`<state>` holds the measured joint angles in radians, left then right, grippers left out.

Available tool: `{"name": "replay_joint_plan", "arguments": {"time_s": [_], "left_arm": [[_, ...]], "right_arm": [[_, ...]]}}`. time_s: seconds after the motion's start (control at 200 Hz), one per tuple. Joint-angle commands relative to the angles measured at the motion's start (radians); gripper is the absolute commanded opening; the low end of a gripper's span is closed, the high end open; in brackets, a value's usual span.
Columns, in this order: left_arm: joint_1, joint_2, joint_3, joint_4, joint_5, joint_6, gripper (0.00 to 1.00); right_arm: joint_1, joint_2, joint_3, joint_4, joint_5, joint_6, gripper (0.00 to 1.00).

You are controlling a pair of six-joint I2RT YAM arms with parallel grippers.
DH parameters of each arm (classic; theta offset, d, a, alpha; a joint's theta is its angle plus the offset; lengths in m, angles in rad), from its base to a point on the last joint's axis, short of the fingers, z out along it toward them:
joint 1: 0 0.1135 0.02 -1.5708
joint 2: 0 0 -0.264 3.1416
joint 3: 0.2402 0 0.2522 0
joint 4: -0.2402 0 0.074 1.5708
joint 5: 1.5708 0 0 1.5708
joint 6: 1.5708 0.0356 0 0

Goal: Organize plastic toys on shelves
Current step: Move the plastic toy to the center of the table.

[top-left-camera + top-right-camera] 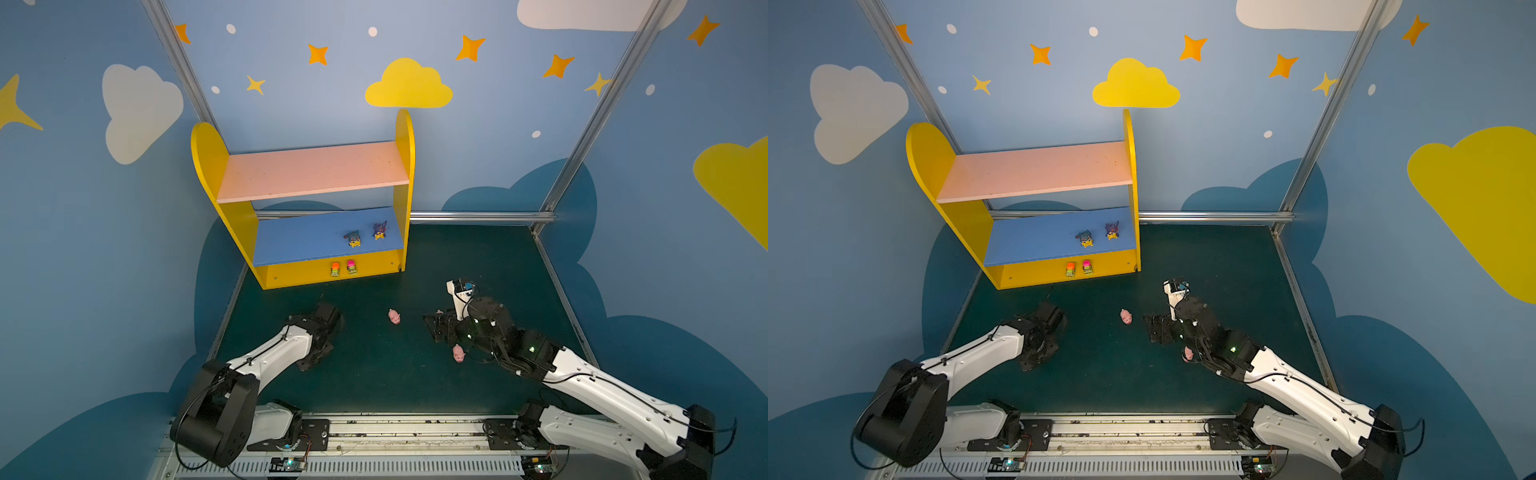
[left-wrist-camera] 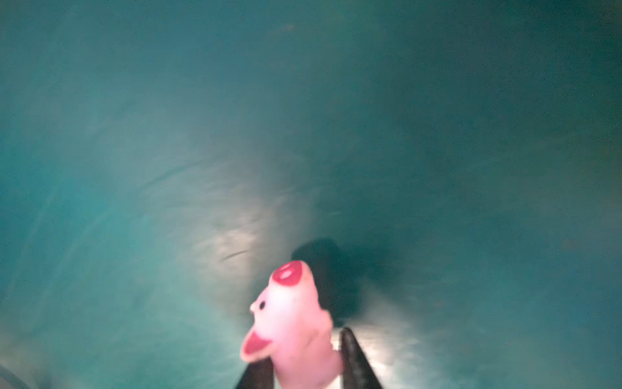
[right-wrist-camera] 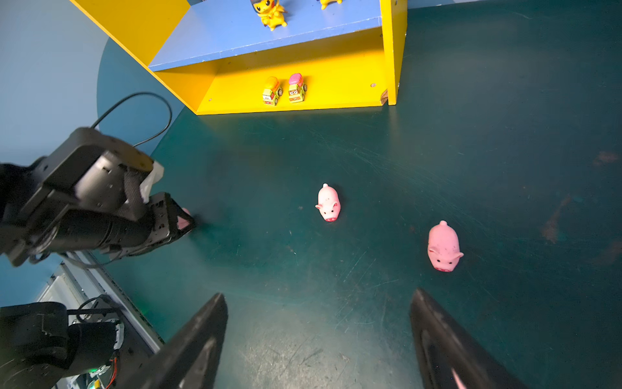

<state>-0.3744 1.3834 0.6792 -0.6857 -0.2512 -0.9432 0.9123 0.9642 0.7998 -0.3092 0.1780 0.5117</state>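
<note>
Grasp of one pink pig (image 2: 289, 316) by the left end effector (image 2: 304, 365), low over the green desk (image 1: 374, 386). Both fingers (image 2: 353, 360) pinch the toy's hindquarters, and its head and snout jut past the tips, so the hold looks shallow. Whether the pig has left the surface cannot be told.

The right end effector (image 3: 319, 336) stands wide open with nothing between its jaws. Two loose pigs lie on the desk ahead of it, a paler one (image 3: 328, 203) and a deeper pink one (image 3: 444, 247).

On the shelves (image 1: 208, 162), two yellow figures (image 1: 354, 238) stand on the blue board (image 1: 299, 237). Two green cars (image 1: 336, 269) sit on the yellow base (image 1: 291, 278), and the pink upper board (image 1: 311, 170) is bare, which makes it the probable home for the pigs.

To do this step well:
- Raise the pig straight up before travelling, with a steady squeeze, because a rounded body may slip out forwards.
- Cross the board's front edge from above.
- Open only once the feet rest on it, placing the pig to one side so the others have room.
</note>
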Motion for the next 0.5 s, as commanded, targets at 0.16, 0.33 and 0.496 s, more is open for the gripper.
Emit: {"name": "replay_joint_plan", "arguments": {"time_s": [0.16, 0.33, 0.496], "left_arm": [[-0.169, 0.211, 0.229, -0.055, -0.039, 0.112, 0.18], [-0.329, 0.371, 0.394, -0.125, -0.071, 0.172, 0.21], [-0.411, 0.411, 0.423, -0.167, -0.102, 0.152, 0.41]], "right_arm": [[-0.018, -0.041, -0.022, 0.002, 0.000, 0.010, 0.83], [-0.021, -0.075, -0.033, -0.020, 0.010, 0.017, 0.84], [-0.020, -0.114, -0.041, -0.040, 0.018, 0.021, 0.84]]}}
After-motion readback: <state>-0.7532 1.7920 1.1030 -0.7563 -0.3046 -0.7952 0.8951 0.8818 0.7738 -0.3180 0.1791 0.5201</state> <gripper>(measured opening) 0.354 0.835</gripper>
